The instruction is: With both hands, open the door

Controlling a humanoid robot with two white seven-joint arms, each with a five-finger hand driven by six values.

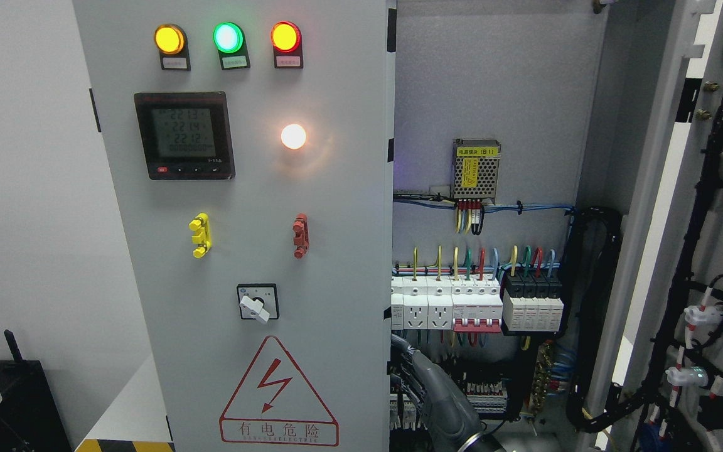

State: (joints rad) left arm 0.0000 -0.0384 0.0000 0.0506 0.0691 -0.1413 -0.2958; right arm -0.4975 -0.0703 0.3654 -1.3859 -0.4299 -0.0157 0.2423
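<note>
Doors: nearest, a grey robot arm is reaching behind the closed left door's free edge, hand hidden, grip untellable. Right door is standing swung open, exposing breakers farther in. Next, I judge, pulling the left door outward.

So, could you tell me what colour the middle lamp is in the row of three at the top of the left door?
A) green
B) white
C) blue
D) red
A: the middle lamp glows green, between an amber lamp to its left and a red-rimmed lamp to its right on the left door.
</note>
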